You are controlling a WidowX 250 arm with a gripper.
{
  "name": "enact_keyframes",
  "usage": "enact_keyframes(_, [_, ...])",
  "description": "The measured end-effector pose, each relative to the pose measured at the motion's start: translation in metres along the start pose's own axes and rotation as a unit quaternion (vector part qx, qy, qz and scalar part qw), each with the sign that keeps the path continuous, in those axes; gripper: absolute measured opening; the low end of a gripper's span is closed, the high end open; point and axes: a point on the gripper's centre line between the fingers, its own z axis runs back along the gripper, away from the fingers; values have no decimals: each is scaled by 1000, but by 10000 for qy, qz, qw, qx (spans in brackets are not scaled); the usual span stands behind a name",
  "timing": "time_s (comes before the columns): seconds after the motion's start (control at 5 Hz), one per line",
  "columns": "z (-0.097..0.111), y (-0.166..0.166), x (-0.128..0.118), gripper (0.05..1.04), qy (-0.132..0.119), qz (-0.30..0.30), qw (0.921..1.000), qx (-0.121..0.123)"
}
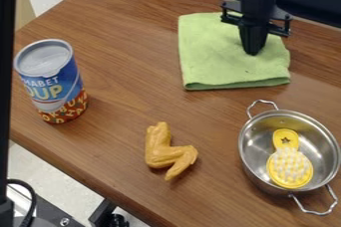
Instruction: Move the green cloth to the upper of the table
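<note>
The gripper (252,52) is at the green cloth (212,57), its jaws together. Placing seems nearly finished; next, lift clear.

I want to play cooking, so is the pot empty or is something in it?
Not empty: a yellow thing with pale bumps lies inside the pot.

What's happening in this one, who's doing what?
A black robot gripper is down at the green cloth, which lies toward the far edge of the wooden table. Also on the table are a soup can, a toy chicken wing and a metal pot holding a yellow item.
</note>
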Motion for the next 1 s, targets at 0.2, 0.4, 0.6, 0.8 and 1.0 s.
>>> enact_keyframes(0.2, [16,5,0,64,-121,152,9998,-72])
enact_keyframes(0.4, [36,16,-3,191,-264,457,9984,-197])
enact_keyframes(0.6, [59,34,-9,415,-331,759,9965,-146])
enact_keyframes(0.8, [71,54,-19,702,-390,950,9946,132])
enact_keyframes(1.0, [80,68,-27,960,-613,1182,9909,218])
